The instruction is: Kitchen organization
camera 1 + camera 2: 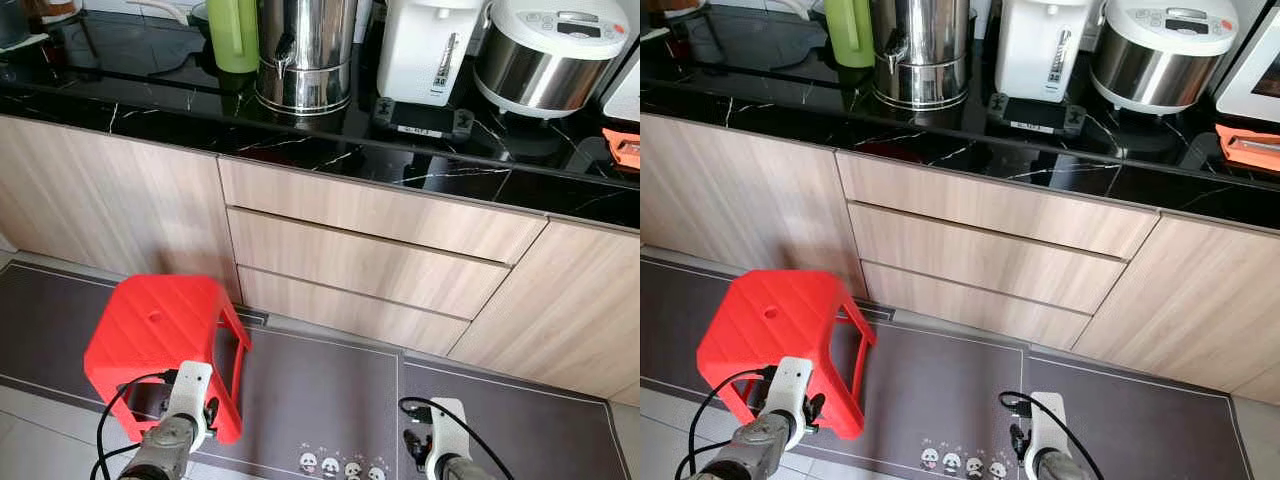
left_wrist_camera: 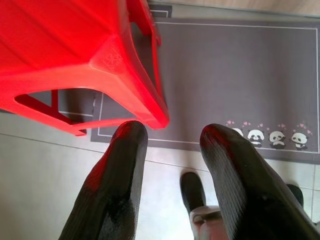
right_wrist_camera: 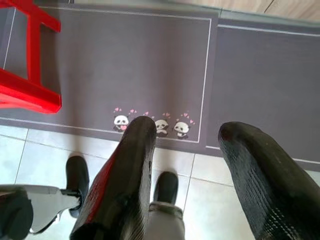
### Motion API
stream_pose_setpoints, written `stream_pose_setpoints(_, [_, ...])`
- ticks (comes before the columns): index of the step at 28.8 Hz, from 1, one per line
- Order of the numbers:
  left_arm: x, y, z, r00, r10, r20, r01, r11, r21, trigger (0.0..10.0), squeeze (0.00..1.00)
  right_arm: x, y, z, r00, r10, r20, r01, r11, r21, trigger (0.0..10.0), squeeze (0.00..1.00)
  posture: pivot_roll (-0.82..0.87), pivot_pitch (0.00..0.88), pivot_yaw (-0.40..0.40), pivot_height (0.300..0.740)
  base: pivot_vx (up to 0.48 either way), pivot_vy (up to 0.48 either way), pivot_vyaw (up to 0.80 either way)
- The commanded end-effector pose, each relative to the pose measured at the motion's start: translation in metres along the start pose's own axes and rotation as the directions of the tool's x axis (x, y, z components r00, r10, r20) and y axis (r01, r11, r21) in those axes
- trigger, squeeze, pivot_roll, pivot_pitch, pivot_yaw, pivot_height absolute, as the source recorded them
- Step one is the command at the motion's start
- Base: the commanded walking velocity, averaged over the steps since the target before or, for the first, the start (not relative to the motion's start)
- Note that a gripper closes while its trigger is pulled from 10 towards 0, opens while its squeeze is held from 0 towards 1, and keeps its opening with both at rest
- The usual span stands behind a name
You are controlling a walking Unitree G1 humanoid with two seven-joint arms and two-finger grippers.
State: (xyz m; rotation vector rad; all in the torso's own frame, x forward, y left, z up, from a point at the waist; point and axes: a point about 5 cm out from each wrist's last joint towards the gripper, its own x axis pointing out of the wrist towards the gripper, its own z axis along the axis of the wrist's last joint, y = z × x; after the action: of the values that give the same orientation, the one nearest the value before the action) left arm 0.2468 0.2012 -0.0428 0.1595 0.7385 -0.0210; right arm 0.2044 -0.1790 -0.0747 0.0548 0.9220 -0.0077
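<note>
Stool (image 1: 165,340) stands on the mat (image 1: 320,390) before the drawers (image 1: 370,260). Left gripper (image 2: 172,145), fingers spread and empty, hangs just beside the stool; stepping forward could knock it. Right gripper (image 3: 192,150), likewise released, hangs over the mat.

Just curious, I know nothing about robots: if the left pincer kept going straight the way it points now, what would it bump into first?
Probably the red stool: the open left pincer aims just past its near corner leg. Depth is unclear, so it might slip by onto the grey mat.
</note>
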Motion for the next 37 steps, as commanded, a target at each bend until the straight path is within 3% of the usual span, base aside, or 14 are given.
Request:
stream_pose_setpoints(1, [-0.001, -0.002, -0.006, 1.0, 0.003, -0.016, -0.003, 1.0, -0.005, 10.0, 0.0, 0.0, -0.005, 0.01, 0.999, -0.011, 0.031, 0.011, 1.0, -0.003, 10.0, 0.0, 0.16, 0.0, -0.061, 0.74, 0.0, 0.0, 0.0])
stream_pose_setpoints(8, [-0.004, -0.001, -0.016, 0.999, 0.038, -0.037, -0.04, 0.996, -0.075, 10.0, 0.0, 0.0, -0.021, 0.019, 0.995, -0.096, 0.038, 0.093, 0.992, 0.084, 10.0, 0.0, 0.16, 0.0, -0.088, 0.74, 0.0, 0.0, -0.3])
stream_pose_setpoints(21, [-0.005, -0.001, -0.021, 0.998, 0.038, -0.042, -0.041, 0.996, -0.085, 10.0, 0.0, -0.001, -0.022, 0.017, 0.993, -0.116, 0.031, 0.111, 0.986, 0.121, 10.0, 0.0, 0.16, 0.0, -0.082, 0.74, 0.0, 0.0, -0.7])
stream_pose_setpoints(33, [-0.005, -0.001, -0.02, 0.999, 0.036, -0.038, -0.039, 0.997, -0.07, 10.0, 0.0, -0.001, -0.022, 0.014, 0.992, -0.128, 0.02, 0.124, 0.982, 0.14, 10.0, 0.0, 0.15, 0.0, -0.077, 0.74, 0.0, 0.0, -0.7])
stream_pose_setpoints(37, [-0.005, -0.002, -0.019, 0.999, 0.042, -0.032, -0.042, 0.999, -0.006, 10.0, 0.0, -0.001, -0.022, 0.013, 0.991, -0.13, 0.016, 0.127, 0.982, 0.141, 10.0, 0.0, 0.14, 0.0, -0.077, 0.74, 0.0, -0.24, -0.71])
